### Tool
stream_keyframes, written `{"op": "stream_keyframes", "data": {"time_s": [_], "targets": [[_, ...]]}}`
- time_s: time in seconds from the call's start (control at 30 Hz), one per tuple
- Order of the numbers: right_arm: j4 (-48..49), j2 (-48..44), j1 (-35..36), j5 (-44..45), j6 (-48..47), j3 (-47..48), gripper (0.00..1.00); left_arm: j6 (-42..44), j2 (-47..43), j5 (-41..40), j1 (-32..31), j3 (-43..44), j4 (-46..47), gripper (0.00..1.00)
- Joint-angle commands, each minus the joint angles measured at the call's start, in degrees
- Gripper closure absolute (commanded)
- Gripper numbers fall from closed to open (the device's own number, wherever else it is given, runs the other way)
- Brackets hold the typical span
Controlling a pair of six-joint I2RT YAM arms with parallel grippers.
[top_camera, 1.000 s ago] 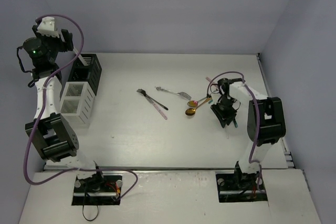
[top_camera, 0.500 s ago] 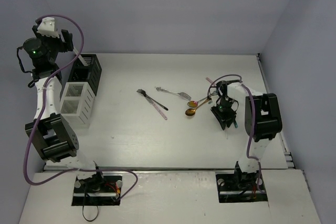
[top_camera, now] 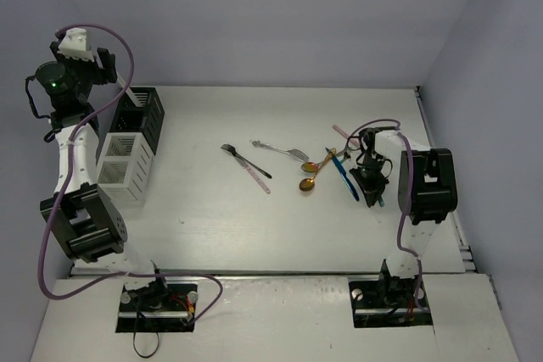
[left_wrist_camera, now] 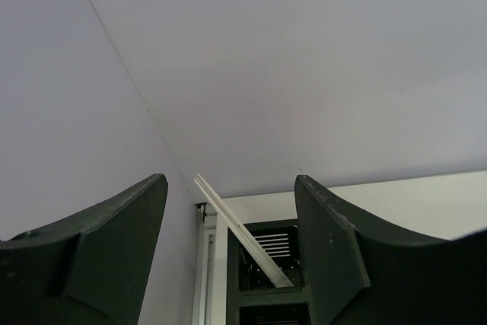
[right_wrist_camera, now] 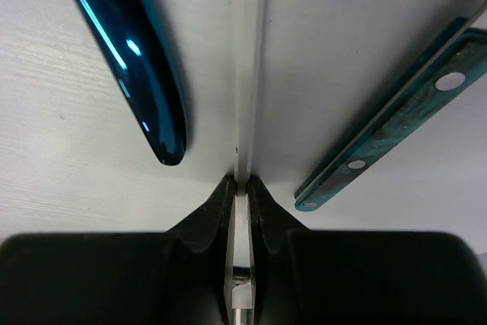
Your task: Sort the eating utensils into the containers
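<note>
right pincer (right_wrist_camera: 242,186) shifted, stick (right_wrist_camera: 255,55) pinched (pale, thin)

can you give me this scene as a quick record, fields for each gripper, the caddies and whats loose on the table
left gripper: open, empty, raised near the black caddy
right gripper: shut on a thin pale stick, low at the table
black caddy: a leaning stick pokes out of it
white caddy: beside the black one, contents unclear
by right gripper: blue-handled utensil, teal riveted handle
mid-table: two gold spoons, silver utensil, black-handled piece, pink-handled piece
</note>
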Motion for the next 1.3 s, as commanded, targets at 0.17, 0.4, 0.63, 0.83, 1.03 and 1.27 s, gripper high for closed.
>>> {"op": "stream_keyframes", "data": {"time_s": [0.17, 0.4, 0.63, 0.83, 1.03, 1.27], "targets": [[0.33, -7.59, 2.52, -0.23, 1.04, 1.25, 1.00, -1.01, -3.91, 0.50, 0.38, 1.52, 4.83, 0.36], [0.22, -12.65, 2.72, -1.85, 0.29, 12.06, 1.00, -1.80, -8.39, 2.41, 0.41, -0.99, 3.74, 0.36], [2.90, -10.97, 5.59, -15.88, 2.29, 31.21, 1.00, -17.50, -12.84, 19.79, -0.85, -4.67, 2.25, 0.35], [8.07, -8.30, 11.59, -29.33, 7.32, 42.14, 1.00, -26.99, -20.61, 27.33, -11.82, -12.67, 1.68, 0.35], [9.10, -8.18, 23.59, -34.87, 5.47, 43.23, 1.00, -31.88, -22.02, 30.33, -24.60, -16.09, -0.32, 0.36], [9.19, -8.73, 32.43, -32.47, 4.34, 42.05, 1.00, -28.90, -20.44, 32.69, -33.98, -16.67, -5.83, 0.38]]}}
